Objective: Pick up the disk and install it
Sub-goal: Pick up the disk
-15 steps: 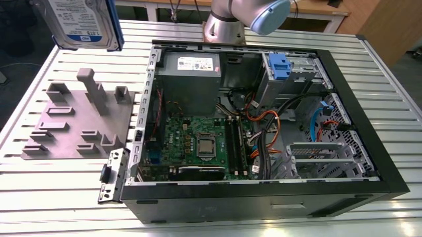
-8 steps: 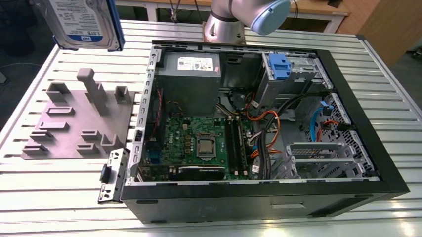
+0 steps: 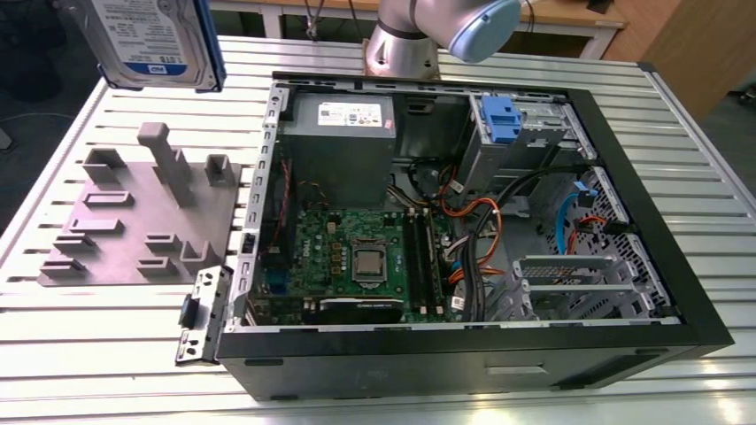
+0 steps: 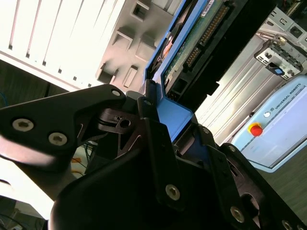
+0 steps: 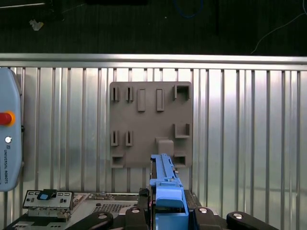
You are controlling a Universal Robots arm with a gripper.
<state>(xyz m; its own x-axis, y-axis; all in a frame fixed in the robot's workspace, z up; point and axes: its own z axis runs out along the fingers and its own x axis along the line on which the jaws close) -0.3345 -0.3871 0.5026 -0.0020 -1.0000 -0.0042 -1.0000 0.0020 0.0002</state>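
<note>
The black two-finger gripper (image 4: pixel 172 117) is clamped on one end of the flat silver-grey hard disk with blue plastic side rails (image 3: pixel 154 40); the disk hangs in the air, well clear of the slatted metal table (image 3: pixel 106 354), by the grey moulded plate with upright pegs (image 3: pixel 130 221) and to the exterior view's left of the open black computer case (image 3: pixel 473 350). It stands on edge, its long axis running down from the fingers toward the plate, label face toward the exterior camera. The grip takes only a short end, so I'd worry it could swing or slip; inside the case, the orange and black cables (image 3: pixel 473 217) could snag a rail if it enters tilted.
</note>
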